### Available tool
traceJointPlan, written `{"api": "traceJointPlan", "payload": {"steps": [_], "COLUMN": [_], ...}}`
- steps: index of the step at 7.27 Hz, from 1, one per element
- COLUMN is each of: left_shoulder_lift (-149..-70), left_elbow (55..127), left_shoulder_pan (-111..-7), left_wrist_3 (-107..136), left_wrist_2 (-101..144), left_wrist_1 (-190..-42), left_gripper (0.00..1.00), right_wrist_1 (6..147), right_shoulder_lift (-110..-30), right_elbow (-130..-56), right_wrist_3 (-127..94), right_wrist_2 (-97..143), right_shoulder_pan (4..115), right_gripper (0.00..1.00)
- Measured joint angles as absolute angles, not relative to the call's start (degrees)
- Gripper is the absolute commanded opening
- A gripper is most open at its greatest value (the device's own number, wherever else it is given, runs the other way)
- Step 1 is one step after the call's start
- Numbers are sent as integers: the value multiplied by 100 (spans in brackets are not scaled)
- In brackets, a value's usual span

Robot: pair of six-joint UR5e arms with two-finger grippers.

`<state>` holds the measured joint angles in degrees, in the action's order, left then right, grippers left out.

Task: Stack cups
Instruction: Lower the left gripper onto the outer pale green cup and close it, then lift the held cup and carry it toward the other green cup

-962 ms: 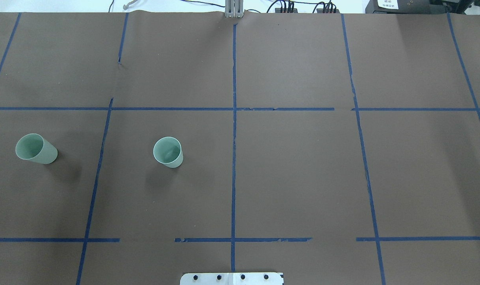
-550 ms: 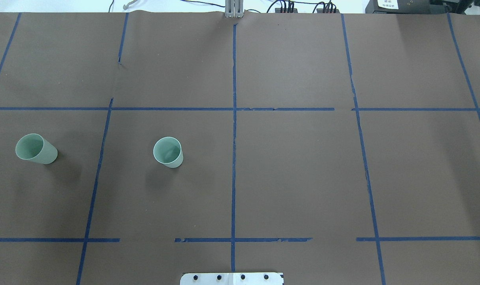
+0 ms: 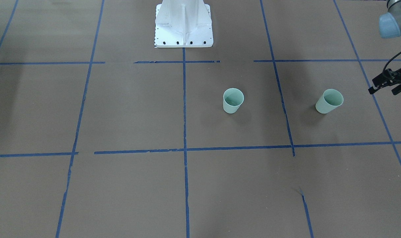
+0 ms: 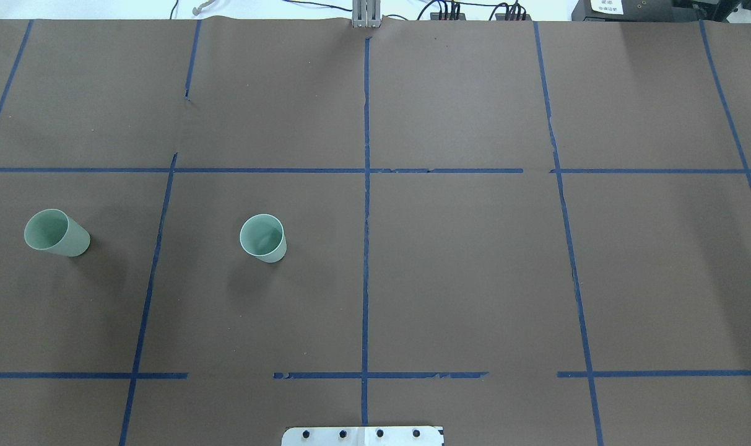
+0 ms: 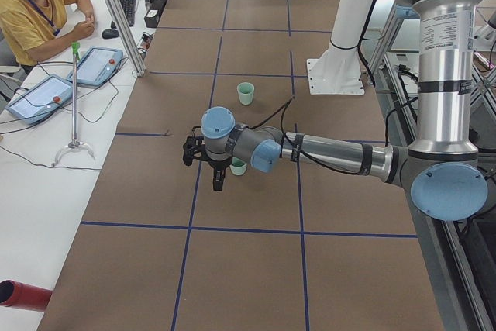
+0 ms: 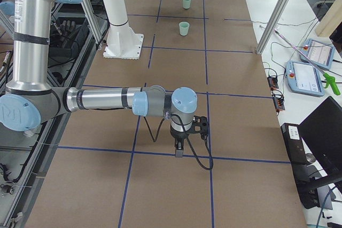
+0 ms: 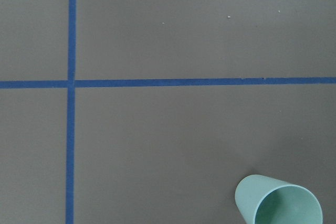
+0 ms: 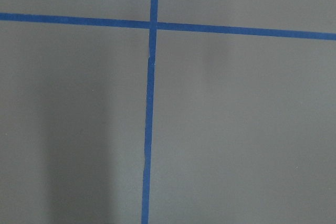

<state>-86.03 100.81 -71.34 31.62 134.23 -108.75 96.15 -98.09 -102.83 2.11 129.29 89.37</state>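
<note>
Although the left hand (image 3: 385, 84) hangs over the table (image 4: 462, 279) near the outer cup (image 3: 329, 101), it holds nothing, and its fingers are apart; the second cup (image 3: 233, 100) stands upright farther along, well apart from the first; the right hand (image 6: 181, 142) is far from both cups, its fingers also apart.
</note>
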Motion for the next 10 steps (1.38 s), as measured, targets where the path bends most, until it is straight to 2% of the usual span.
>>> {"api": "traceJointPlan", "payload": {"steps": [3,4,5,6,7,10], "left_shoulder_lift": [-8582,-8573,-8564,-8557,-8554,-8552], "left_elbow": [10018,10010,10000,9991,9985,9954], "left_shoulder_pan": [-6339,-6166,-6055,-5974,-5906,-5790], "left_wrist_3": [4319,4473,4526,4539,4543,4552], "left_wrist_2": [12776,12740,12725,12722,12745,12820], "left_wrist_1": [-11655,-11756,-11815,-11837,-11837,-11800], "left_gripper": [98,94,71,4,0,0], "right_wrist_1": [9615,9615,9615,9615,9615,9615], "right_shoulder_lift": [-9808,-9809,-9809,-9809,-9809,-9809], "right_elbow": [-10283,-10283,-10283,-10283,-10283,-10283], "right_wrist_3": [211,211,211,211,211,211], "right_wrist_2": [12929,12929,12929,12929,12929,12929], "right_shoulder_pan": [8938,8937,8933,8933,8935,8936], "right_gripper": [100,100,100,100,100,100]}}
